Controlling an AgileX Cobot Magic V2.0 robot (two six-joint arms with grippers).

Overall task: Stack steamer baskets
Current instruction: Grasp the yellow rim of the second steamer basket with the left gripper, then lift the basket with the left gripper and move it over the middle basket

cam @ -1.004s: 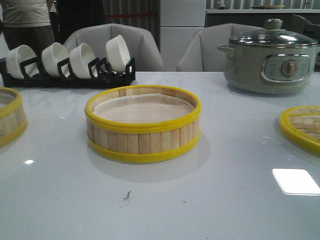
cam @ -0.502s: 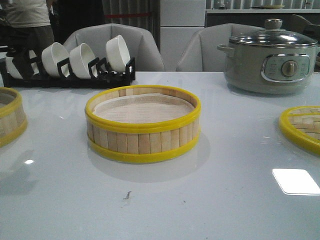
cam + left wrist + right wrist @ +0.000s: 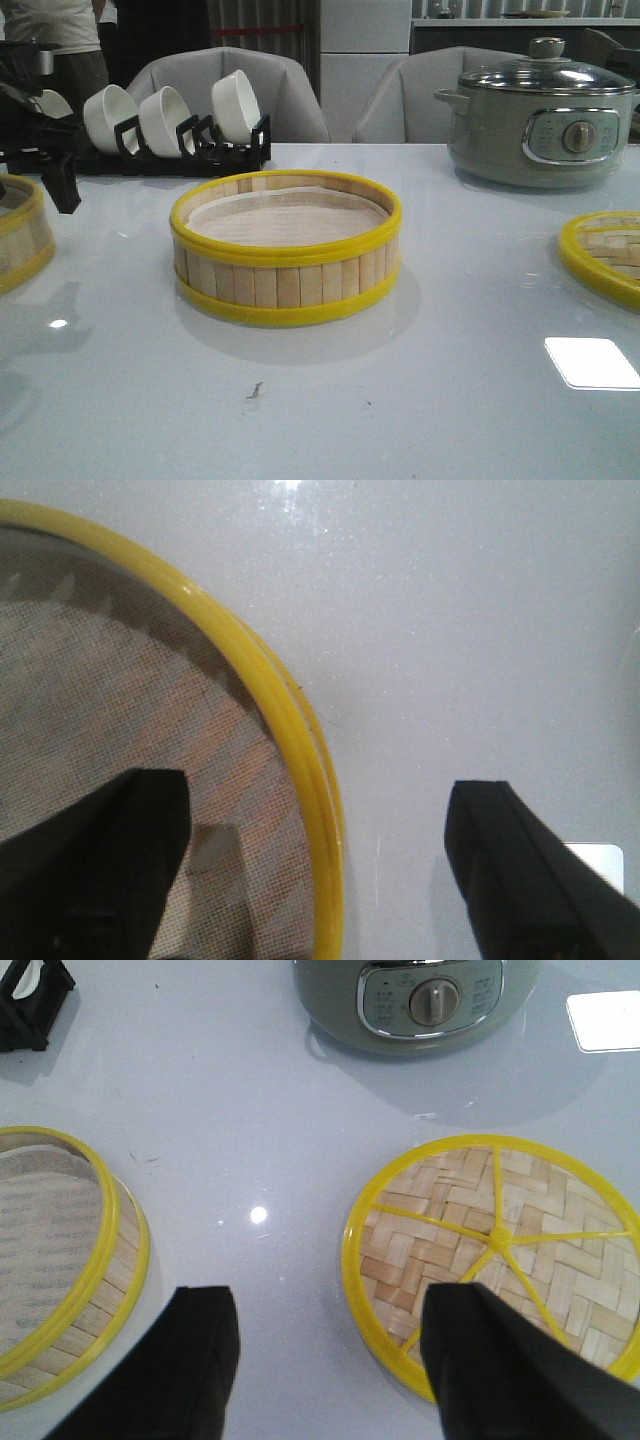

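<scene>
One steamer basket (image 3: 285, 250) with a white liner stands in the middle of the table; it also shows in the right wrist view (image 3: 60, 1260). A second basket (image 3: 20, 240) sits at the left edge. My left gripper (image 3: 55, 175) hangs just above it. In the left wrist view the left gripper (image 3: 315, 865) is open and empty, straddling that basket's yellow rim (image 3: 290, 720), one finger over the liner (image 3: 100, 700), the other over bare table. My right gripper (image 3: 335, 1360) is open and empty above the table, between the middle basket and the lid.
A flat woven-bamboo lid (image 3: 490, 1260) with a yellow rim lies at the right (image 3: 605, 255). A grey electric pot (image 3: 540, 115) stands at the back right. A black rack of white bowls (image 3: 170, 125) stands at the back left. A person stands behind it.
My left arm has come into the front view from the left and moved down over the left basket, covering the leftmost bowl. The baskets and lid have not moved.
</scene>
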